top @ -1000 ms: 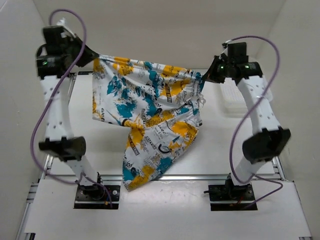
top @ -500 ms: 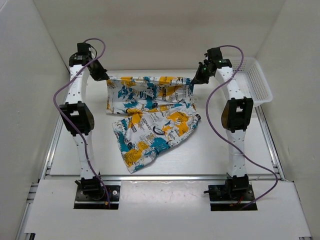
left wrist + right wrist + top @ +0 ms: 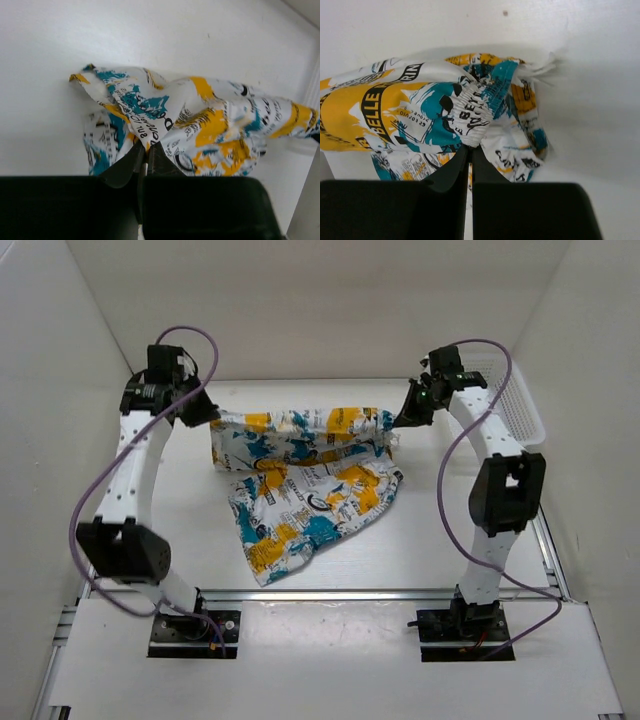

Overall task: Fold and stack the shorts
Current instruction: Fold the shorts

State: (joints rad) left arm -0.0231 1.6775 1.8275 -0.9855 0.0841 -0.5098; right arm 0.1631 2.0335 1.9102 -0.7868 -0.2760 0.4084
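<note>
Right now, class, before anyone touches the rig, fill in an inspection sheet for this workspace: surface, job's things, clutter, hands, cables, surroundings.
Surface: white table, flat, no spills or marks seen.
Job's things: shorts, one edge held up between the two hands at the far side, the rest lying spread on the table toward the near side; no stack seen.
Clutter: white lattice basket at the far right, apart from the shorts; nothing else seen.
Hands: left hand shut on the shorts; right hand shut on the gathered waistband.
Cables: left cable and right cable, purple, loop beside their arms, off the fabric.
Surroundings: plain white walls; nothing seen beyond them.
</note>
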